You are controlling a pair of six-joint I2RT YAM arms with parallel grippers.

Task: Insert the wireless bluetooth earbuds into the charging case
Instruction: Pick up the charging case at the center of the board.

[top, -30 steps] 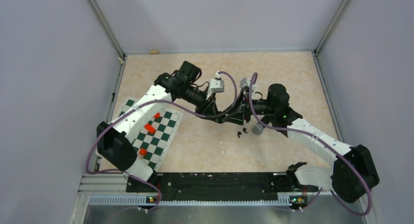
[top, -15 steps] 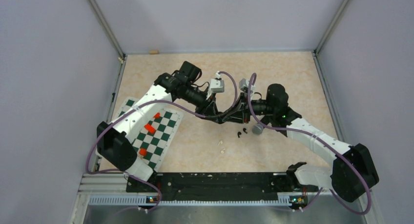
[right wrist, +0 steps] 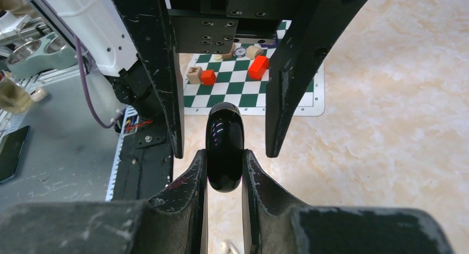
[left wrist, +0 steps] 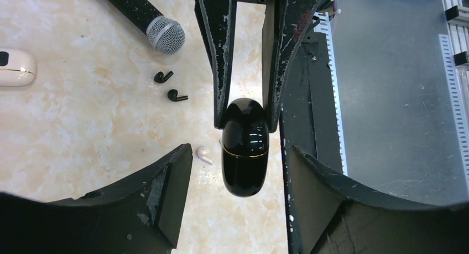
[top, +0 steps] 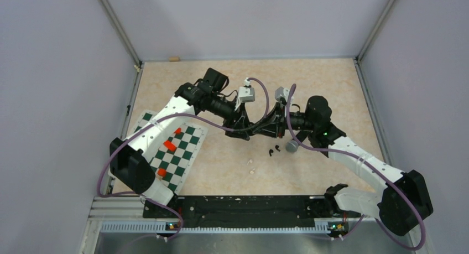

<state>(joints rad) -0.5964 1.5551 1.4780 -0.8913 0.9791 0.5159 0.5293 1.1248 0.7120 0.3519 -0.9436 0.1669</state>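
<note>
Top external view shows the beige marbled desk (top: 332,88), with the left arm (top: 166,113) and the right arm (top: 354,154) reaching inward until their hands meet near its middle. A green-and-white checkered mat (top: 185,154) lies at 8 o'clock from that meeting point and carries red blocks (top: 170,145). A black handheld microphone with a silver mesh head (top: 291,146) lies at 4 o'clock from the hands.

In the left wrist view, the glossy black egg-shaped charging case (left wrist: 245,151) is shut, with a thin gold seam around its middle. The right hand (left wrist: 246,118) is clamped on its 12 o'clock end, a finger pressed to each side. The left hand (left wrist: 238,157) has its fingers spread wide at 3 and 9 o'clock of the case, touching it nowhere. A white rounded case (left wrist: 14,67) rests on the desk between 9 and 10 o'clock, at the picture's edge.

The black stemmed earbuds (left wrist: 177,96) lie loose on the desk at 10 o'clock from the black case, near the microphone's head. The white stemmed earbuds (top: 250,162) lie at 6 o'clock from the hands in the top external view. One of them shows in the left wrist view at 9 o'clock, just beside the black case.
</note>
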